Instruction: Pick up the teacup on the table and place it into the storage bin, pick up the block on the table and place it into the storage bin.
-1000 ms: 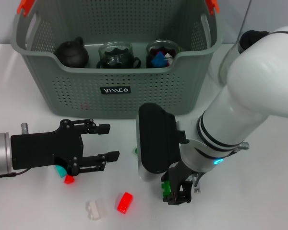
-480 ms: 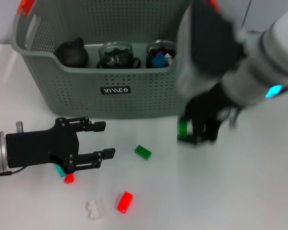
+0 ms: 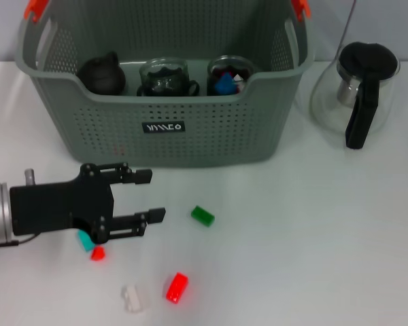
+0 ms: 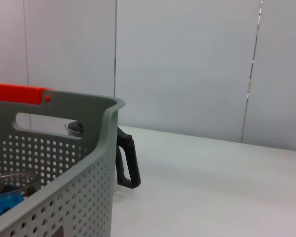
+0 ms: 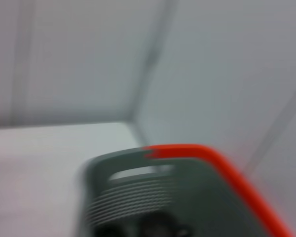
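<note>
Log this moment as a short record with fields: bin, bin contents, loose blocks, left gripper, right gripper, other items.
bin: storage bin, far side of table
bin contents: dark teapot, two glass cups
loose blocks: green block, red block, white block, small red and teal pieces
left gripper: open, low over the table, holding nothing
right gripper: not in view
other items: glass pitcher right of bin

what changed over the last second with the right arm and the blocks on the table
The right arm lifted a green block off the table, swung up toward the storage bin and has left the head view, uncovering the glass pot. The left gripper stayed open over the table; the other green block, red block and white block barely moved.
</note>
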{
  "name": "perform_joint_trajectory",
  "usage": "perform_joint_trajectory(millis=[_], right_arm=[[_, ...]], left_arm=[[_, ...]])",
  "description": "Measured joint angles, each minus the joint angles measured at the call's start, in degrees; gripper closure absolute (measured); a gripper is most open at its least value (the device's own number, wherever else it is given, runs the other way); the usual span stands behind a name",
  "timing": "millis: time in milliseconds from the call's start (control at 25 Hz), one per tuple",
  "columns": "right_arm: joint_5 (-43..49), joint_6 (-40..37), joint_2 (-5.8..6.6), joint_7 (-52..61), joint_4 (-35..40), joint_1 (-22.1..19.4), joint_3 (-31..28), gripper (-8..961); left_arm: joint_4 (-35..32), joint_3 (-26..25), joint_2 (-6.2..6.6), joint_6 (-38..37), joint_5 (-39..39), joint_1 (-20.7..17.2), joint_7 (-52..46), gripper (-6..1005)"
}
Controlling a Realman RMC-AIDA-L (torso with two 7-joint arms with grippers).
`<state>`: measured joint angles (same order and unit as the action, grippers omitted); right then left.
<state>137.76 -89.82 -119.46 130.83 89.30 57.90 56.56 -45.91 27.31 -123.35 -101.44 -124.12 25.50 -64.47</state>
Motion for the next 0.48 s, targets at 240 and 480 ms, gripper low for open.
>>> perform_joint_trajectory(millis=[240, 480], right_arm=[[7.0, 10.2, 2.02, 1.2, -13.1, 3.0, 0.3, 501], [11.6, 15.4, 1.71, 0.9, -16.2, 3.4, 0.7, 497]], left_arm=[[-0.1, 0.0, 0.02, 0.0, 0.0, 0.1, -0.1, 324], [0.0, 0.0, 0.04, -0.1, 0.0, 0.1, -0.2, 325]])
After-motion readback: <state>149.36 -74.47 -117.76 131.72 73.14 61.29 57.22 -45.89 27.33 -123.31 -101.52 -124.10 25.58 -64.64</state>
